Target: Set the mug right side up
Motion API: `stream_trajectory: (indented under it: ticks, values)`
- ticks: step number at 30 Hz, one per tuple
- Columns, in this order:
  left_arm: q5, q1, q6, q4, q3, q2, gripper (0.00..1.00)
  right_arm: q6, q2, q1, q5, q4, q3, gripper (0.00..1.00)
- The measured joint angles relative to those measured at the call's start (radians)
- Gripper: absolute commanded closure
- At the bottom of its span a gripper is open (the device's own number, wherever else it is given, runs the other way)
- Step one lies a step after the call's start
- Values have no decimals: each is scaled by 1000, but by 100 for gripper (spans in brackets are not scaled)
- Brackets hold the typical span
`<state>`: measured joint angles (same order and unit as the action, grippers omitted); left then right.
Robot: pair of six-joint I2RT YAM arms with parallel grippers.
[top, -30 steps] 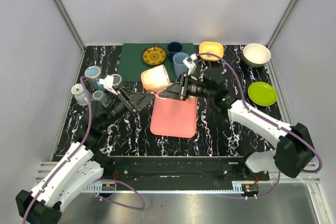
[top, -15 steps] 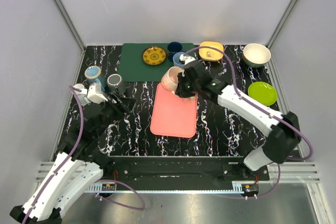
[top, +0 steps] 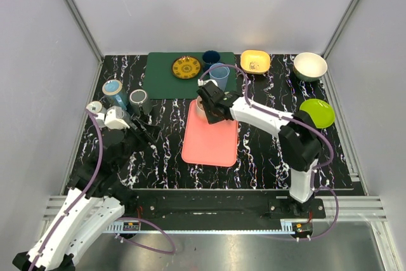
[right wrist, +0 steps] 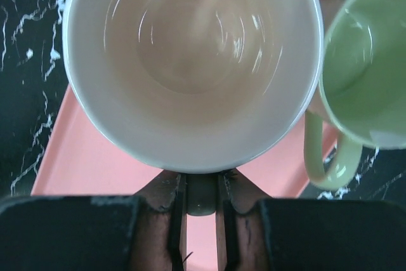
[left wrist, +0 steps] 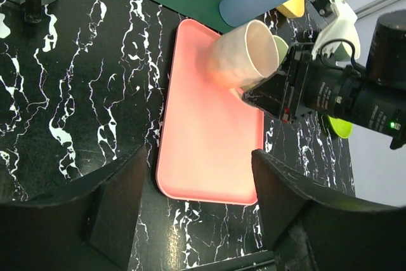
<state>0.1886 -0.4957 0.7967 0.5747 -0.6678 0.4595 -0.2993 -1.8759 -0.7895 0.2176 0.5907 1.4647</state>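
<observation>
pink mug (right wrist: 190,61): over the far end of the pink tray (left wrist: 196,150), tilted, mouth facing up at the right wrist camera; not fully upright, tray contact unclear.
right end effector (right wrist: 202,185): near closed, pinching the mug's handle so a wrist roll can right it.
right arm (top: 266,115): reaches left across the bench (top: 260,157), wrist bent over the tray.
left end effector (left wrist: 198,157): wide open, empty, held clear.
green mug (right wrist: 368,74): just beside the pink mug, tight clearance.

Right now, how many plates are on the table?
2: a yellow plate on the green mat at the back, and a green plate near the right edge. Others may be hidden.
</observation>
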Motion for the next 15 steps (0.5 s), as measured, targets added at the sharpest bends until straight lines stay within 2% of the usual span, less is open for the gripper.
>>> stream_trajectory:
  ticks: [9,14,15]
  values:
    - [9,0,-15,8,9,1,31,28,-163,0,47,-6,116,100]
    - [13,0,-24,8,9,10,30,37,-194,0,85,5,159,100]
    - [15,0,-27,8,9,14,30,39,-199,1,89,9,166,93]
